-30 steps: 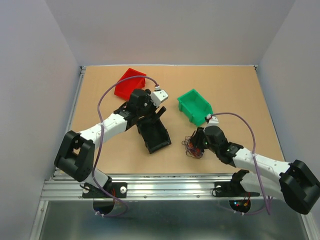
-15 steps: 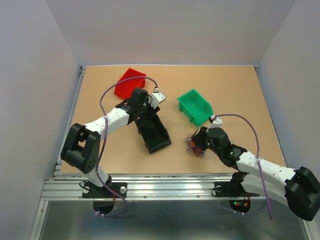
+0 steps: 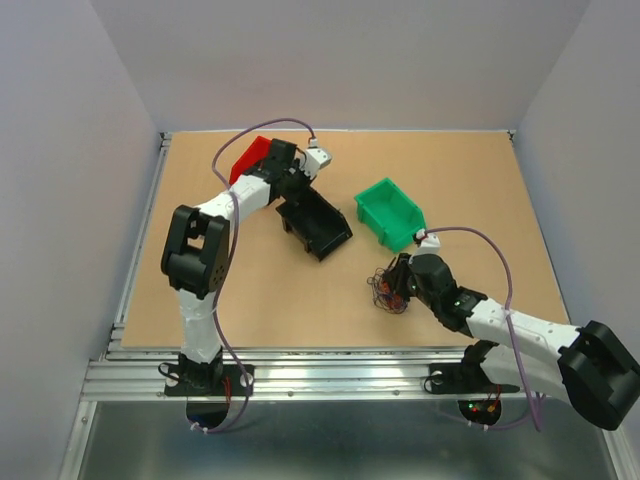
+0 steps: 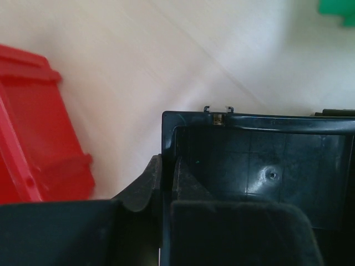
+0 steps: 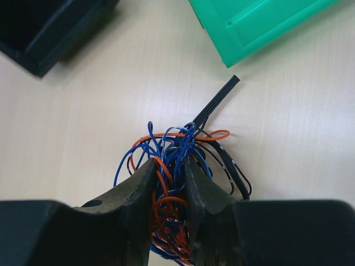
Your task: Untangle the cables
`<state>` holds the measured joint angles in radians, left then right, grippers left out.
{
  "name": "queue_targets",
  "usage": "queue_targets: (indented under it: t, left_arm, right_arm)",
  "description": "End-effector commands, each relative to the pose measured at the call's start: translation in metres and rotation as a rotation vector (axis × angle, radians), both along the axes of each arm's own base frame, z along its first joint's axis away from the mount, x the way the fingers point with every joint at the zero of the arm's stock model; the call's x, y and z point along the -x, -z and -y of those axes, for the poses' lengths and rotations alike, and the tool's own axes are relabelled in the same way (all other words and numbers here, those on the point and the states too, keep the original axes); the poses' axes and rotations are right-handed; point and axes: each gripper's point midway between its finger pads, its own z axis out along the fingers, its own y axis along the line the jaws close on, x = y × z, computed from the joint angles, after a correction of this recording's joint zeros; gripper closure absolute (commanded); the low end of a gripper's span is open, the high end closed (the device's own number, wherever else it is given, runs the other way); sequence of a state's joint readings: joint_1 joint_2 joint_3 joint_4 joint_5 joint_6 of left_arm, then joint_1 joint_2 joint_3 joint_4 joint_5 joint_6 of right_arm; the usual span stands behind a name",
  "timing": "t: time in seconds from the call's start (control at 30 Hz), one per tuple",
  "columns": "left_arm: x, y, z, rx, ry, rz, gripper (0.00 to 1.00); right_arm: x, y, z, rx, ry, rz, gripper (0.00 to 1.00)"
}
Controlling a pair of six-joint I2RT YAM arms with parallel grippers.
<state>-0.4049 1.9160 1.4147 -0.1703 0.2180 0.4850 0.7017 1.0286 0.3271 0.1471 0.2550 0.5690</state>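
Arms: two, left arm [image 3: 228,205] and right arm [image 3: 505,325], both reaching over the table [image 3: 270,300].
Bins: three, one of each colour.
Red bin [image 3: 248,163] [image 4: 39,138]: far left, standing upright, just left of the left gripper.
Black bin [image 3: 318,225] [image 4: 266,166]: centre of the table, right of the red bin and left of the green bin, apart from both.
Green bin [image 3: 390,212] [image 5: 249,22]: right of centre, far side of the tangle.
Left gripper [image 3: 297,190] [image 4: 166,160]: one finger outside and one inside the far-left wall of the black bin, clamped together on that wall.
Cables [image 3: 385,290] [image 5: 166,147]: one tangle on the table, near and right of centre, just on the near side of the green bin and not touching it. Blue, orange and black strands can be made out. One flat black end sticks out of the tangle toward the green bin.
Right gripper [image 3: 398,285] [image 5: 169,163]: down on the tangle, fingers drawn close with blue and orange strands pinched between them.
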Motion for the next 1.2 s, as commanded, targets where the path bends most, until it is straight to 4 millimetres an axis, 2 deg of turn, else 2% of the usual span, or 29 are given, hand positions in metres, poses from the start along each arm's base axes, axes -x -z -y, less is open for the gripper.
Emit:
queue_targets:
  t: [0.0,0.03,0.07,0.13,0.17,0.2,0.23,0.27,0.3,0.33,0.37,0.43,0.53,0.57,0.6,0.63,0.67,0.7,0.73,0.77,0.83,0.9,0.93,0.97,1.0,1.03,1.07,1.1,1.17]
  left_arm:
    - [-0.03,0.015,0.007,-0.023,-0.016,-0.04,1.0]
    - [-0.051,-0.005,0.014,-0.011,-0.027,0.016,1.0]
    - [-0.061,0.012,0.012,-0.04,-0.051,0.004,0.94]
    - [-0.077,-0.001,0.015,-0.047,-0.062,0.036,0.83]
    - [-0.079,-0.003,0.013,-0.054,-0.068,0.043,0.71]
    - [-0.081,-0.013,0.014,-0.039,-0.068,0.068,0.65]
    - [-0.072,-0.005,0.011,-0.043,-0.065,0.055,0.59]
    - [-0.068,-0.03,0.01,-0.02,-0.062,0.103,0.55]
    - [-0.064,-0.034,0.009,-0.015,-0.06,0.117,0.5]
    - [-0.056,-0.03,0.005,-0.018,-0.062,0.116,0.46]
    - [-0.051,-0.051,0.002,-0.003,-0.067,0.151,0.42]
    - [-0.038,-0.07,-0.005,0.009,-0.077,0.184,0.36]
    - [-0.025,-0.083,-0.017,0.021,-0.114,0.228,0.29]
    - [-0.017,-0.113,-0.021,0.053,-0.124,0.294,0.22]
    - [-0.016,-0.13,-0.025,0.086,-0.146,0.351,0.18]
    - [-0.006,-0.124,-0.031,0.089,-0.156,0.355,0.15]
    - [0.004,-0.156,-0.038,0.127,-0.18,0.432,0.09]
    - [0.01,-0.167,-0.043,0.148,-0.199,0.469,0.03]
    - [0.016,-0.168,-0.046,0.167,-0.208,0.499,0.02]
    - [0.029,-0.195,-0.051,0.207,-0.211,0.564,0.01]
    - [0.042,-0.202,-0.054,0.265,-0.224,0.602,0.01]
    - [0.059,-0.238,-0.058,0.404,-0.251,0.68,0.01]
    - [0.067,-0.217,-0.06,0.424,-0.256,0.653,0.01]
    - [0.081,-0.224,-0.055,0.485,-0.195,0.67,0.01]
    - [0.092,-0.204,-0.045,0.484,-0.107,0.644,0.04]
    - [0.105,-0.195,-0.029,0.47,0.021,0.616,0.12]
    - [0.126,-0.18,0.001,0.455,0.197,0.565,0.15]
    - [0.137,-0.155,0.012,0.411,0.237,0.475,0.16]
    - [0.154,-0.131,0.035,0.349,0.331,0.414,0.21]
  right_arm:
    - [-0.02,-0.03,-0.014,-0.038,0.003,0.099,0.8]
    - [-0.022,-0.031,-0.014,-0.038,0.007,0.104,0.8]
    - [-0.023,-0.03,-0.014,-0.034,0.005,0.106,0.8]
    - [-0.024,-0.032,-0.018,-0.042,-0.007,0.115,0.8]
    - [-0.025,-0.034,-0.02,-0.045,-0.015,0.12,0.8]
    - [-0.026,-0.035,-0.022,-0.044,-0.027,0.127,0.8]
    - [-0.026,-0.038,-0.027,-0.054,-0.051,0.133,0.78]
    - [-0.026,-0.04,-0.03,-0.055,-0.068,0.134,0.78]
    - [-0.029,-0.044,-0.036,-0.053,-0.089,0.138,0.76]
    - [-0.028,-0.046,-0.044,-0.068,-0.127,0.136,0.74]
    - [-0.028,-0.049,-0.051,-0.076,-0.157,0.137,0.7]
    - [-0.028,-0.053,-0.073,-0.089,-0.232,0.132,0.63]
    - [-0.028,-0.054,-0.105,-0.075,-0.316,0.126,0.55]
    - [-0.027,-0.056,-0.112,-0.073,-0.337,0.13,0.49]
    - [-0.025,-0.059,-0.12,-0.077,-0.361,0.139,0.46]
    - [-0.026,-0.068,-0.126,-0.093,-0.37,0.16,0.4]
    - [-0.026,-0.073,-0.128,-0.098,-0.376,0.172,0.36]
    - [-0.026,-0.08,-0.129,-0.106,-0.379,0.184,0.32]
    - [-0.025,-0.083,-0.128,-0.102,-0.38,0.187,0.29]
    - [-0.026,-0.097,-0.128,-0.114,-0.377,0.214,0.25]
    - [-0.027,-0.104,-0.124,-0.093,-0.37,0.225,0.23]
    - [-0.028,-0.124,-0.12,-0.091,-0.362,0.266,0.2]
    - [-0.028,-0.127,-0.119,-0.082,-0.362,0.268,0.19]
    - [-0.026,-0.122,-0.114,-0.05,-0.359,0.245,0.19]
    - [-0.026,-0.126,-0.114,-0.04,-0.36,0.235,0.19]
    - [-0.02,-0.112,-0.107,-0.001,-0.364,0.177,0.2]
    - [-0.016,-0.105,-0.103,0.013,-0.362,0.154,0.2]
    - [-0.007,-0.094,-0.094,0.014,-0.355,0.127,0.2]
    - [0.0,-0.078,-0.077,0.024,-0.309,0.11,0.21]
